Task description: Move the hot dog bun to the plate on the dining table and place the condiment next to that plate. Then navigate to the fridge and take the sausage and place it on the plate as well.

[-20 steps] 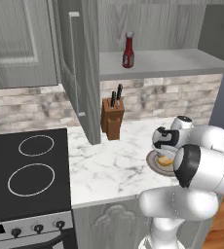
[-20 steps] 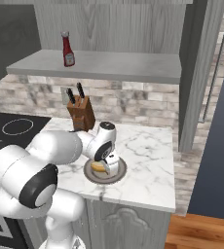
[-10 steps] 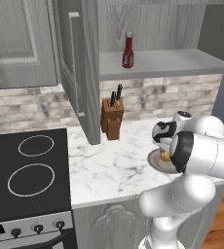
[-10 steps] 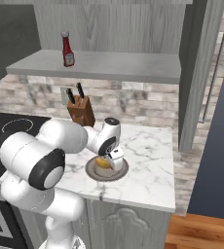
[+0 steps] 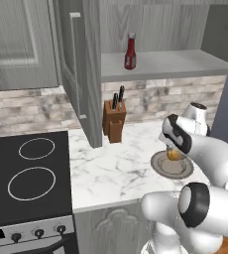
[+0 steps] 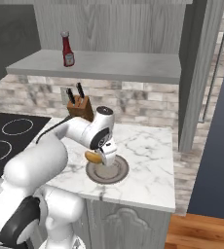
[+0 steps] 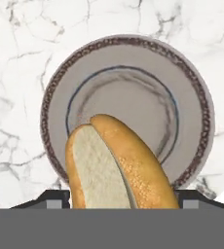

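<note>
Hot dog bun (image 7: 116,165) is sitting between the fingers (image 7: 53,198), which are closed on it and holding it up over the grey-brown dish (image 7: 192,97), at 6 o'clock in the hand view. Base views are showing the condiment (image 5: 130,51) at 12 o'clock on the shelf (image 5: 185,64), above the counter (image 5: 111,168).

bun (image 7: 119,165) over dish (image 7: 192,92) on counter (image 5: 111,171), knife block (image 5: 114,120) behind, ketchup bottle (image 5: 130,51) on shelf (image 5: 170,63) above, stove (image 5: 27,178) left
</note>
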You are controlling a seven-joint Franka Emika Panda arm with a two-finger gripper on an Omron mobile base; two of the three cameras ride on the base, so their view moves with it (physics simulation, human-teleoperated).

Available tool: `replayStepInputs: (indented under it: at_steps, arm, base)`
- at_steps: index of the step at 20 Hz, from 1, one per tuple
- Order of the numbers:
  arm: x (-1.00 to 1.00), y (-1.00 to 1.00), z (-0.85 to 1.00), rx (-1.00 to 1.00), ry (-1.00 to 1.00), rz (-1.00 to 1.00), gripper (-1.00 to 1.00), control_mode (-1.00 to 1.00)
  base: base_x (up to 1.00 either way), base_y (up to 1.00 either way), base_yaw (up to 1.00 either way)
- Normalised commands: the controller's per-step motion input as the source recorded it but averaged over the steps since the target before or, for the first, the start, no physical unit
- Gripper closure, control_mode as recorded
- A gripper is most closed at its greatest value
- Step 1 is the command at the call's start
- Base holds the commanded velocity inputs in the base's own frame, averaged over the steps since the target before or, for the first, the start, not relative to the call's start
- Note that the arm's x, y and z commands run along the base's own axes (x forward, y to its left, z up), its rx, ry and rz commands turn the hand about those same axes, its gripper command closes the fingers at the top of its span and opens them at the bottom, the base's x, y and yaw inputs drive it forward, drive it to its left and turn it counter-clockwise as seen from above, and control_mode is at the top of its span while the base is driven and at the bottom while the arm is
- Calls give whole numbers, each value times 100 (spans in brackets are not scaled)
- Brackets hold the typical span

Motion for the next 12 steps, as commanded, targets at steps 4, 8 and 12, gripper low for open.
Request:
replayStepInputs:
  at_steps: [4,8,12]
  arm:
    - [-78,51,98,-4,0,4,100,-100]
    - [-67,57,78,-9,3,14,100,-100]
    - [-51,64,40,-14,4,23,100,-100]
  base:
    - [0,0,0]
    - [0,0,0]
    - [0,0,0]
